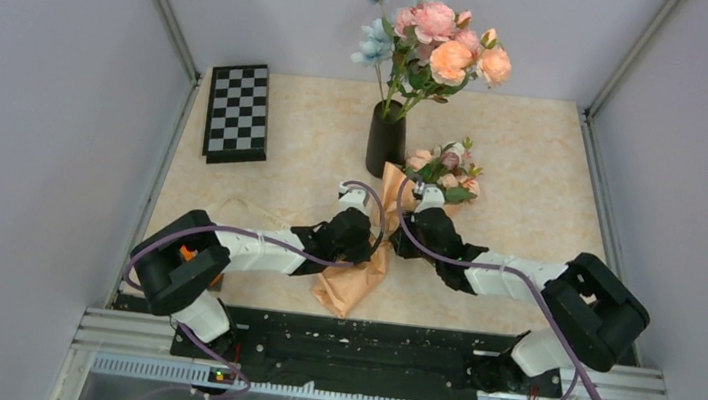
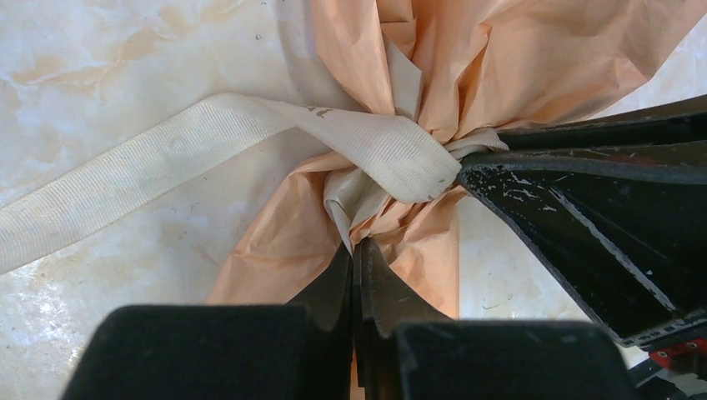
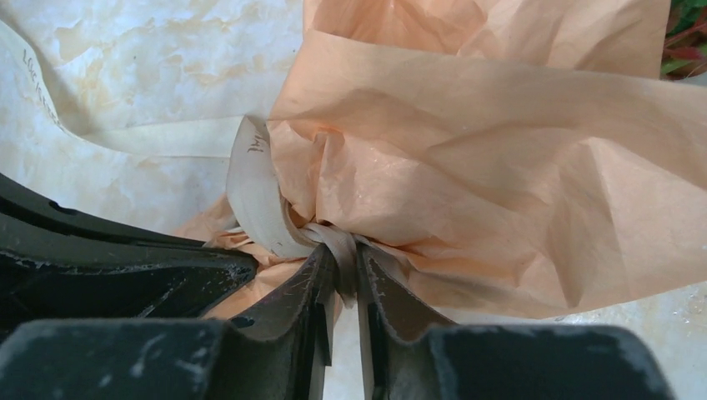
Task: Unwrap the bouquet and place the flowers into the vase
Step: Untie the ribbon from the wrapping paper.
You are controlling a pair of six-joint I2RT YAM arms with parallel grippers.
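Bouquet is lying on the table between both arms, peach paper on and ribbon knotted round its neck. Its flowers are pointing toward the vase, near it but not in it. Left gripper is pinching shut on the paper just under the knot. Right gripper is clamping a ribbon strand at the knot. Unwrapping looks barely begun: untying, peeling the paper and placing the stems are all left. The vase is already holding a taller bunch.
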